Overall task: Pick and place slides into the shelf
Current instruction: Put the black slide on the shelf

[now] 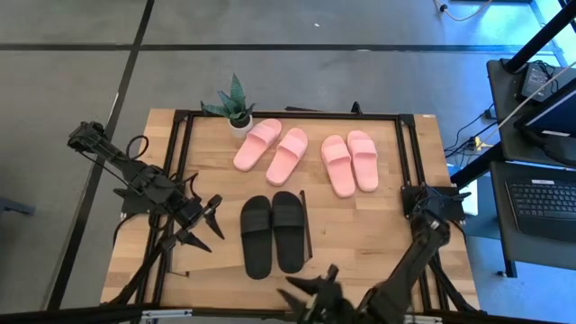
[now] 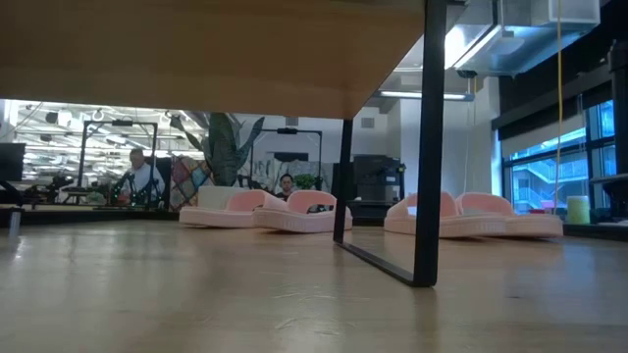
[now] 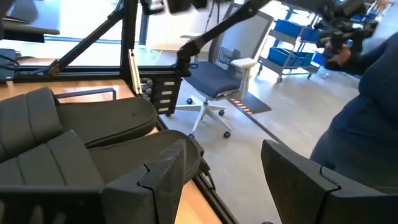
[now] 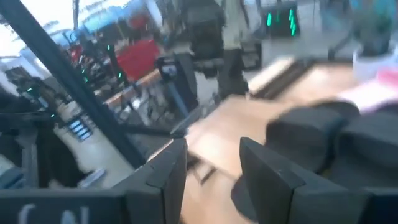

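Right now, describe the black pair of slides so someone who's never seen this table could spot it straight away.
Start at the wooden table and find the potted plant on its far edge. Two pink pairs lie just in front of it; nearer the arms lies the black pair, side by side. It is the only dark footwear there.

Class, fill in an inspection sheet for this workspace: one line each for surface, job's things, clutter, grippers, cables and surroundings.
Surface: wooden table, bare at its front.
Job's things: black slides in the middle; two pink pairs farther back; shelf seen overhead in the low view.
Clutter: potted plant at the far edge.
Grippers: left gripper open beside the black pair; right gripper open at the near edge.
Cables: on the floor at right.
Surroundings: laptop, office chair, people beyond.
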Controlling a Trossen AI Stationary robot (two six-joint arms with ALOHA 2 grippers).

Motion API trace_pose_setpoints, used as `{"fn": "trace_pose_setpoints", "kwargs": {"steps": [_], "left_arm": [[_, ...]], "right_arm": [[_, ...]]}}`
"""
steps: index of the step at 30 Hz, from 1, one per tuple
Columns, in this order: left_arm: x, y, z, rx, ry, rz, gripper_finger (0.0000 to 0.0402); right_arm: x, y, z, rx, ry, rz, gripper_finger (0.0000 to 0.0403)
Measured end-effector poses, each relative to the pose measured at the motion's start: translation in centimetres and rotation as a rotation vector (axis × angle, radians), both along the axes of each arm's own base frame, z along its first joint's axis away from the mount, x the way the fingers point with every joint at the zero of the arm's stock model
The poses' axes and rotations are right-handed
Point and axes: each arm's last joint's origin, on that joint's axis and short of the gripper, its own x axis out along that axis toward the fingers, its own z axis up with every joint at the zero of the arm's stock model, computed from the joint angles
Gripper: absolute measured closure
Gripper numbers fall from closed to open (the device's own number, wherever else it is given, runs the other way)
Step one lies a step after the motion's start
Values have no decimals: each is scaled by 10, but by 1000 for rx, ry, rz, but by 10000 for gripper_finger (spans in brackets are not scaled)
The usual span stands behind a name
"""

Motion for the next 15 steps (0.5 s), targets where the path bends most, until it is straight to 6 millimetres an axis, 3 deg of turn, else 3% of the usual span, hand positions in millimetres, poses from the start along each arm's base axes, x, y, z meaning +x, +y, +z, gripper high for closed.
{"fn": "trace_pose_setpoints", "kwargs": {"steps": [5, 9, 12, 15], "left_arm": [[-1, -1, 1, -59, 34, -1, 202], [-1, -1, 1, -131, 90, 13, 201], [-1, -1, 1, -146, 99, 18, 201], [0, 0, 3, -148, 81, 27, 201]], "right_arm": [[-27, -38, 13, 129, 190, 23, 253], [-41, -80, 7, 221, 517, -75, 253], [-35, -96, 5, 195, 680, -7, 253], [-35, -115, 17, 154, 741, 41, 253]]}}
